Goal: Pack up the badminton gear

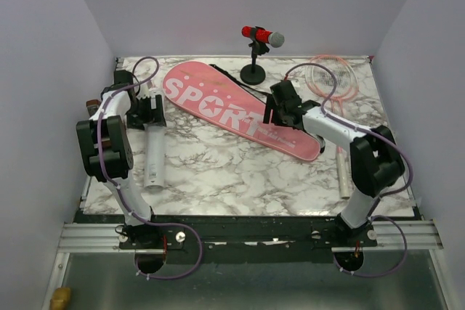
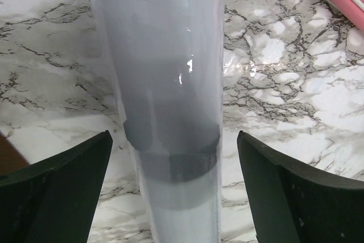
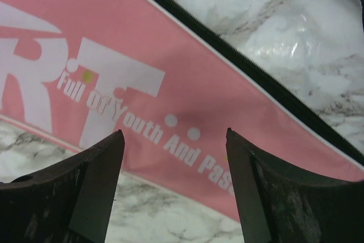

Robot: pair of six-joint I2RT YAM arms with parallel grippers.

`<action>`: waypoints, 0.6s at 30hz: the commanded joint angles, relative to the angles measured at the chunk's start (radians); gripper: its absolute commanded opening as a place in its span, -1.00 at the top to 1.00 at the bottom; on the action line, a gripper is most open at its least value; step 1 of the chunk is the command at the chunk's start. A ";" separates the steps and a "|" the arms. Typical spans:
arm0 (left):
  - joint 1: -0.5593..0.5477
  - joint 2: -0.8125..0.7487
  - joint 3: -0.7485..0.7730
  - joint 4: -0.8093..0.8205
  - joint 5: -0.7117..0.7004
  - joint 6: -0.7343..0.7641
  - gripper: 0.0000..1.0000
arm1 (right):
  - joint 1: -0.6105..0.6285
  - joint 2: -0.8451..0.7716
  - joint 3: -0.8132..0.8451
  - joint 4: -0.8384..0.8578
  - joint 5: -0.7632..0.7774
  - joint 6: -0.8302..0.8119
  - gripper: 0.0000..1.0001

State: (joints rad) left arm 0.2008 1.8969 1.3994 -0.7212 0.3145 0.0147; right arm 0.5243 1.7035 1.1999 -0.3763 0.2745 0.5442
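The long white tube (image 1: 154, 154) lies on the left of the marble table (image 1: 218, 172). My left gripper (image 1: 151, 114) is open over the tube's far end. In the left wrist view its jaws (image 2: 173, 163) stand wide on either side of the tube (image 2: 170, 83) without touching it. The pink "SPORT" bag (image 1: 232, 110) lies diagonally across the middle. My right gripper (image 1: 280, 110) is open just above its right part, over the small lettering (image 3: 170, 72). Two pink-framed rackets (image 1: 333, 78) lie at the back right, with a white handle (image 1: 343, 172) behind the right arm.
A red microphone on a black stand (image 1: 258, 49) stands at the back centre, beside the bag's black strap (image 1: 221, 75). A small brown box (image 1: 91, 104) sits at the left edge and shows at the left of the left wrist view (image 2: 8, 152). Walls enclose three sides.
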 commanded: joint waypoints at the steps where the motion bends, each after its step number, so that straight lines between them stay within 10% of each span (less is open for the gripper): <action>1: 0.002 -0.094 0.007 -0.029 0.029 -0.010 -0.97 | -0.024 0.122 0.108 0.102 0.109 -0.104 -0.61; 18: -0.063 -0.409 -0.005 -0.139 0.130 -0.019 -0.98 | -0.064 0.335 0.142 0.218 0.123 -0.198 -0.41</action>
State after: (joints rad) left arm 0.1848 1.5406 1.4006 -0.8227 0.4355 0.0067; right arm 0.4656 2.0296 1.3560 -0.1726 0.3950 0.3416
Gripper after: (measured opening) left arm 0.987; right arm 0.731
